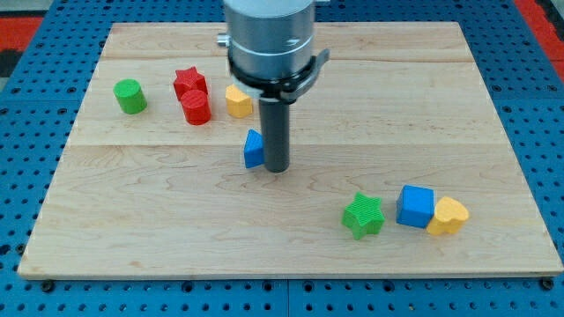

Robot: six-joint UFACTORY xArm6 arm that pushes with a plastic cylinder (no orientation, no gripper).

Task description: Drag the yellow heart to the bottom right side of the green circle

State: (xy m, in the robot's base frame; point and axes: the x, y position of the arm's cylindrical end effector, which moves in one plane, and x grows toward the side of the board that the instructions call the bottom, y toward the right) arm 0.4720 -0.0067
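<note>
progress: nothing of the task is seen as done; the yellow heart (448,216) lies at the view's bottom right, well apart from the green circle (130,96) at the view's upper left.
remaining: the whole drag across the worktop (493,114) is judged to be left, ending at the circle's bottom right side.
yellow heart: it is found touching the blue cube (415,206) on that cube's right; the green star (363,216) sits just left of the cube.
second yellow block: a yellow block (237,101) of unclear shape is seen near the red star (189,83) and red cylinder (196,107); it is not taken for the heart, though this is a judgement.
tip: my tip (277,167) is set down mid-board, touching or just beside the blue triangular block (254,149) on its right, far from the heart.
fingers: none are fitted; only a rod is carried, so nothing is pinched or held, and no spread can be told.
risk: the blue cube may be dragged along if the heart is pushed from the right.
</note>
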